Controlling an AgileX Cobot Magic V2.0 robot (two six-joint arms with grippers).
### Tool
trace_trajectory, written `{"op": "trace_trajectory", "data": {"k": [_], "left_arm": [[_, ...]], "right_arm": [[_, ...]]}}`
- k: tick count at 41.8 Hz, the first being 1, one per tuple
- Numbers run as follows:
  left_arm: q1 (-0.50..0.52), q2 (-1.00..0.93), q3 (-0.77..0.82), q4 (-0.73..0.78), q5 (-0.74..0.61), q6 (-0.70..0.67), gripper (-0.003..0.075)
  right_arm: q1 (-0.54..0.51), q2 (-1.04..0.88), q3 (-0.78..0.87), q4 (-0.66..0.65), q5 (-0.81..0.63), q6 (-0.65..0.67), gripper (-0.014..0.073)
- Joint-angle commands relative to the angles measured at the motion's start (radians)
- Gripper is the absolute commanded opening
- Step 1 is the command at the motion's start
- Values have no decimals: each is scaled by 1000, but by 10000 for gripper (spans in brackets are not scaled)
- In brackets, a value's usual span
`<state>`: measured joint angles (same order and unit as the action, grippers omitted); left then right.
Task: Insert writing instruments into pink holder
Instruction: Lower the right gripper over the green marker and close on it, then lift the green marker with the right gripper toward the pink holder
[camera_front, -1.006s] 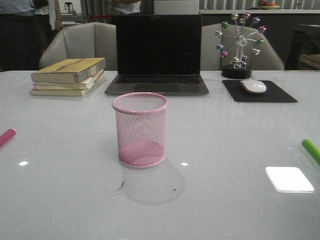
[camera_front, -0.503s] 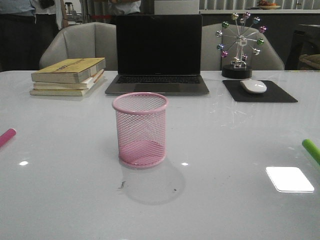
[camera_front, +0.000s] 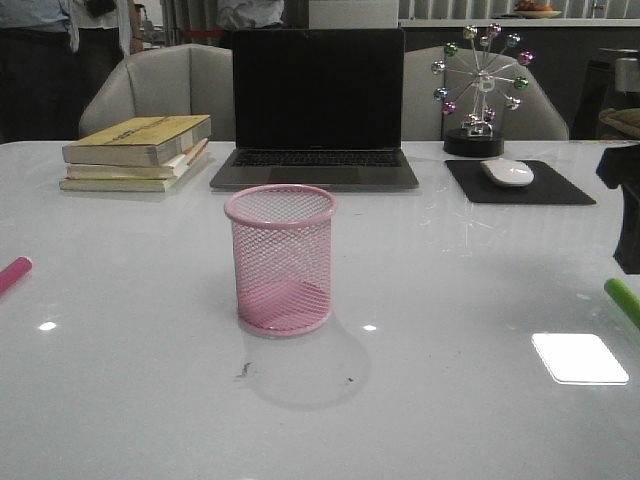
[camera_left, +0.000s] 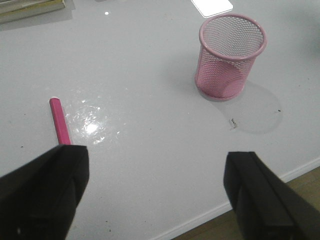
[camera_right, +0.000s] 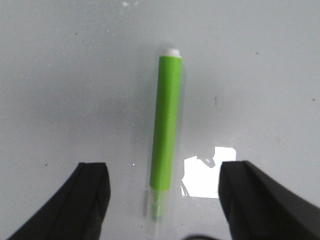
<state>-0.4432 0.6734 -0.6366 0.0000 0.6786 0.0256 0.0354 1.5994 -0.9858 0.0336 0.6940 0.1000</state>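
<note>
The pink holder (camera_front: 284, 259) stands upright and empty in the middle of the table, also seen in the left wrist view (camera_left: 230, 55). The magenta marker (camera_front: 14, 272) lies flat at the table's left edge. My left gripper (camera_left: 157, 167) hovers open above the table, with the marker (camera_left: 60, 121) just beyond its one finger (camera_left: 47, 190). The lime green marker (camera_front: 622, 298) lies flat at the right edge. My right gripper (camera_right: 164, 172) is open above it, and the marker (camera_right: 166, 127) lies lengthwise between the fingers, untouched, its white end pointing away.
An open laptop (camera_front: 315, 110), a stack of books (camera_front: 138, 152), a mouse on a black pad (camera_front: 508, 173) and a ferris-wheel ornament (camera_front: 478, 90) stand along the back. The table's near edge (camera_left: 250, 192) shows under my left gripper. Part of my right arm (camera_front: 625, 205) shows at the right.
A dark part of my right arm has come into the front view at the right edge. The holder and both markers have not moved.
</note>
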Motion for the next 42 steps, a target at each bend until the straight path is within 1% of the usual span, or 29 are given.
{"op": "trace_trajectory", "data": {"k": [1, 6, 24, 33, 42], "left_arm": [[-9, 5, -30, -8, -73, 0, 601], [-9, 5, -30, -8, -73, 0, 601], [-9, 5, -30, -8, -73, 0, 601], [-9, 5, -30, -8, -77, 0, 601], [-9, 5, -30, -8, -77, 0, 601]], "right_arm": [[-5, 19, -71, -9, -33, -2, 530], [-5, 88, -119, -9, -28, -9, 510], [-5, 250, -250, -59, -8, -20, 510], [-5, 280, -286, -59, 21, -21, 510], [-5, 298, -287, -59, 47, -21, 507]]}}
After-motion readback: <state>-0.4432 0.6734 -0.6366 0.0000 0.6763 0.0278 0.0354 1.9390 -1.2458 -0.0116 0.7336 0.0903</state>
